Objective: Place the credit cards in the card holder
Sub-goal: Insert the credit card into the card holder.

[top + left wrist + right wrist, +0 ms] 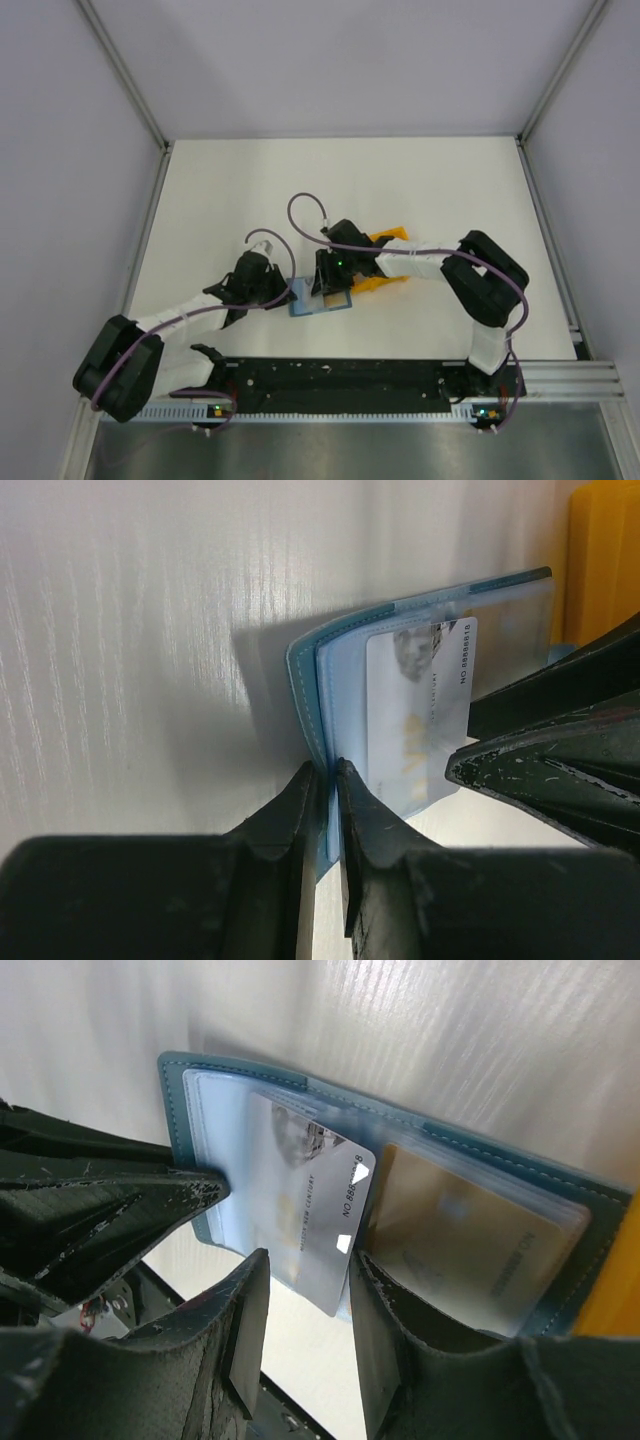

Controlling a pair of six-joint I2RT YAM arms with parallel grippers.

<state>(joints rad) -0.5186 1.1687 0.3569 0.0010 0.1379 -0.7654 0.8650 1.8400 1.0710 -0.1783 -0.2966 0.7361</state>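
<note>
The teal-blue card holder (320, 300) lies open on the white table, between my two grippers. My left gripper (328, 780) is shut on its near flap edge (305, 670). A pale silver credit card (305, 1205) sits partly inside the left clear pocket, its lower corner sticking out. A tan-gold credit card (460, 1230) rests fully in the right pocket. My right gripper (308, 1265) stands open, its jaws either side of the silver card's free corner with a gap showing. The same silver card (420, 710) appears behind the pocket film in the left wrist view.
An orange open-frame rack (385, 260) stands just behind the card holder, under the right arm, and its edge (605, 560) shows at the top right of the left wrist view. White table (400, 190) stretches to the back, with frame posts at the sides.
</note>
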